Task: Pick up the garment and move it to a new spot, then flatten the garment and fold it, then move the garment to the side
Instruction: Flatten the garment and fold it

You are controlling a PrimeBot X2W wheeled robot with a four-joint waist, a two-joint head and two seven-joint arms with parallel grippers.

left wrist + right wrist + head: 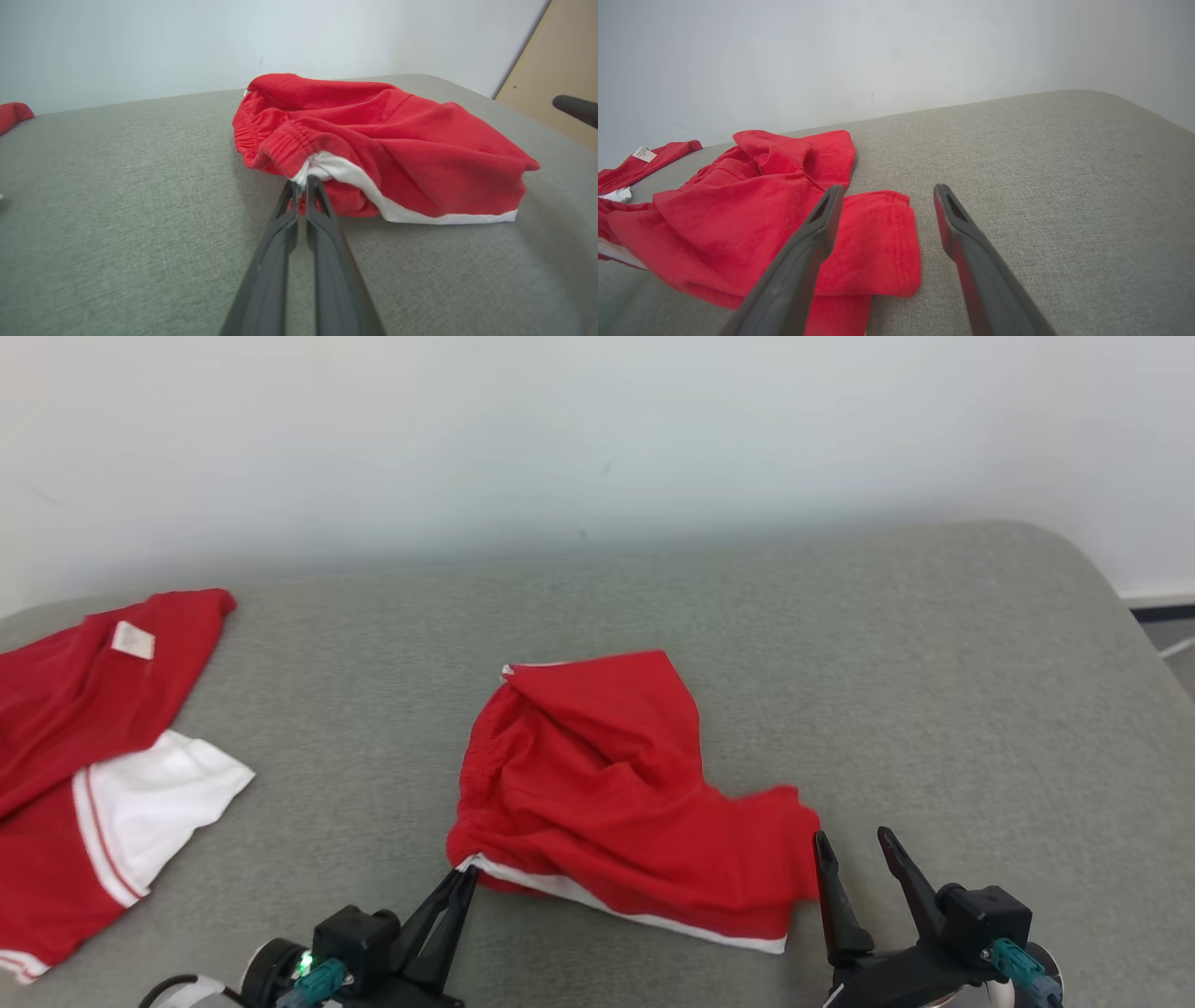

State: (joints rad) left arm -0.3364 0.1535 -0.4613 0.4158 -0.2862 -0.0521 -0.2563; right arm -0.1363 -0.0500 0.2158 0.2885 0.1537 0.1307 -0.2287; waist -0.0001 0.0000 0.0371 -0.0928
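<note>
A crumpled pair of red shorts with a white side stripe lies mid-surface, also seen as the red shorts and the red shorts. My left gripper is shut on the shorts' near left corner, where the elastic waistband meets the white stripe; its tips pinch that cloth. My right gripper stands open just off the shorts' near right corner. In the right wrist view my right gripper has its left finger over the red hem and its right finger over bare fabric.
A second red and white garment with a white label lies at the far left. The grey upholstered surface rounds off at the right, with floor beyond. A pale wall stands behind. A tan panel shows at the right.
</note>
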